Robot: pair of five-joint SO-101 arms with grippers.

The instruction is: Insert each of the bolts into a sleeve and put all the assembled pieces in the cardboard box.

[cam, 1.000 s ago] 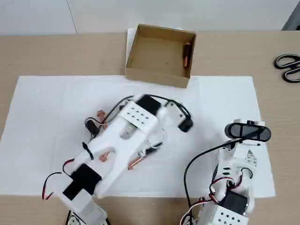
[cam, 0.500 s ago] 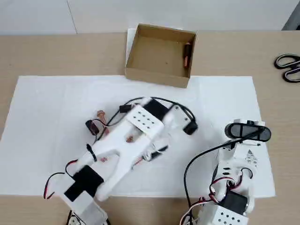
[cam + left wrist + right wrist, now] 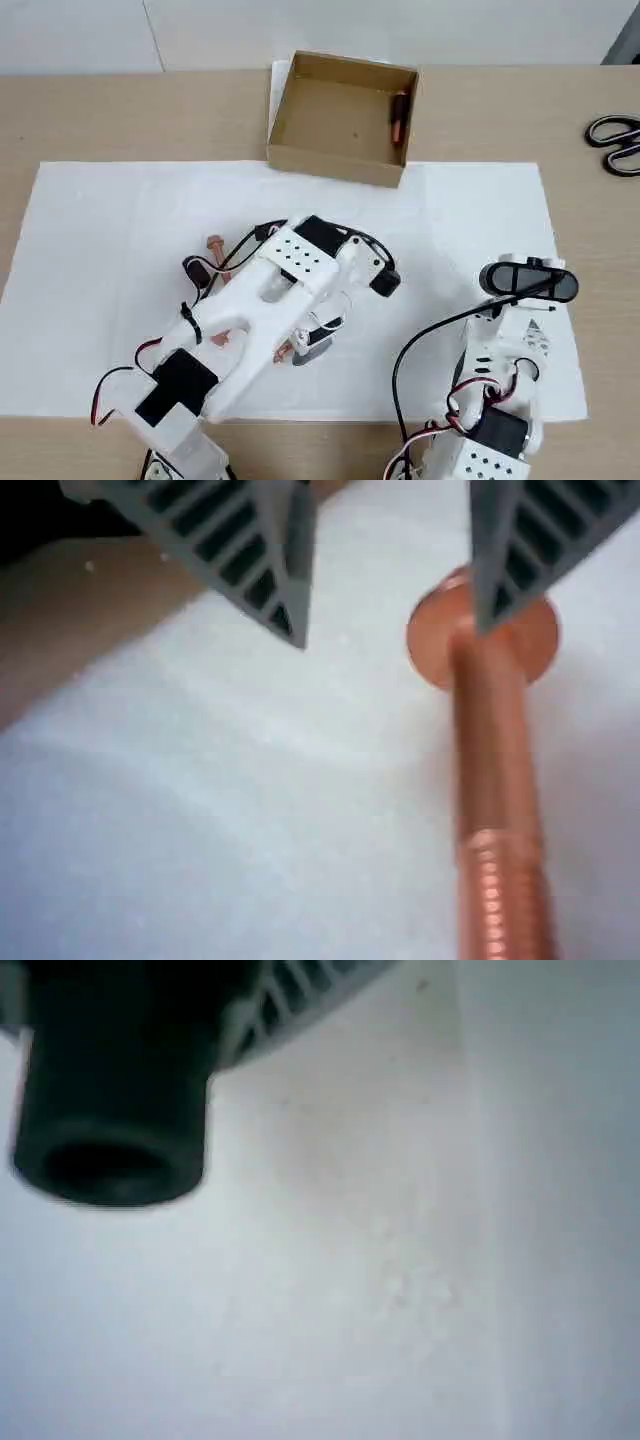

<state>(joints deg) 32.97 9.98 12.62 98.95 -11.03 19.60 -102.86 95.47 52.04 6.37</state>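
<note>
A copper bolt (image 3: 495, 780) lies on the white paper, its flat head beside one fingertip (image 3: 500, 570) of my left gripper (image 3: 390, 625), which is open just over it. From above, that bolt (image 3: 285, 352) pokes out beside the left gripper (image 3: 305, 343) near the paper's front. My right gripper (image 3: 130, 1020) is shut on a black sleeve (image 3: 110, 1120), held just above the paper at the front right. The cardboard box (image 3: 300, 150) at the back holds one assembled piece (image 3: 398, 117).
Beside the left arm lie another bolt (image 3: 214, 243), a black sleeve (image 3: 195, 268) and a third bolt (image 3: 220, 338). The right arm (image 3: 500, 370) stands at the paper's (image 3: 100, 230) front right. Scissors (image 3: 615, 140) lie on the table at the far right.
The left arm's wrist swung right, then came back and down, so its gripper now sits at the bolt near the paper's front. The right arm has not moved.
</note>
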